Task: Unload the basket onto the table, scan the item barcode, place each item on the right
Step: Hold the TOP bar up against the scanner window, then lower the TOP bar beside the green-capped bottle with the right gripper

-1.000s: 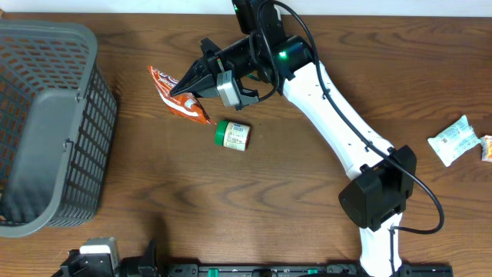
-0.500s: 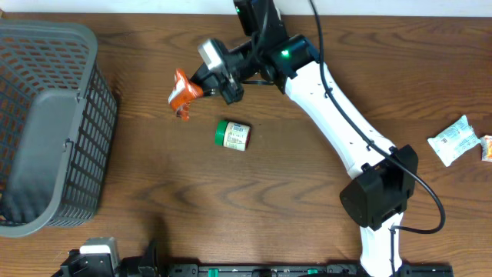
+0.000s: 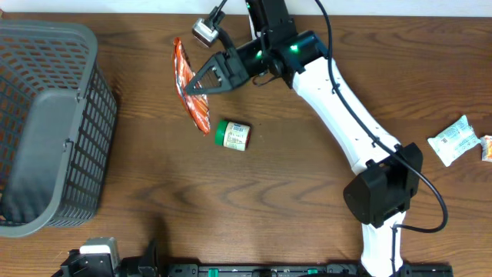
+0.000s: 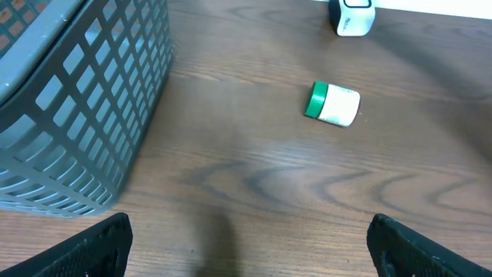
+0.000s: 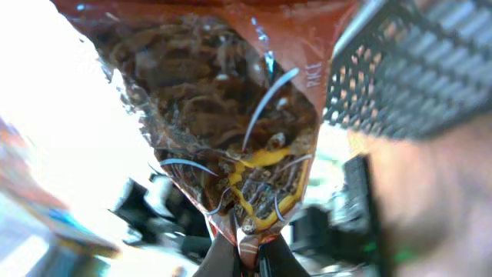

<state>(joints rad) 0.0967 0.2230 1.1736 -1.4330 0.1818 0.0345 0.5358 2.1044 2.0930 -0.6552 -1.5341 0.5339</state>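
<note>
My right gripper point(image 3: 187, 87) is shut on the seam of an orange snack packet point(image 3: 184, 69), which it holds above the table at the back, left of centre. In the right wrist view the packet point(image 5: 231, 115) fills the frame, showing its clear face with brown contents, and the gripper point(image 5: 246, 258) pinches its bottom seam. No barcode is legible in any view. My left gripper point(image 4: 257, 258) stands open high over the near table, with only its two dark fingertips point(image 4: 100, 246) showing and nothing between them.
A white bottle with a green cap point(image 3: 232, 135) lies on its side below the packet, seen also as the bottle point(image 4: 332, 104). A grey mesh basket point(image 3: 46, 123) fills the left side. The white and black device point(image 4: 351, 15) at the far edge is my right arm's wrist camera, in the air. A white packet point(image 3: 453, 140) lies far right.
The right gripper has turned the packet, staying in about the same place. The packet now hangs lengthwise. The left gripper and the bottle have not moved.
</note>
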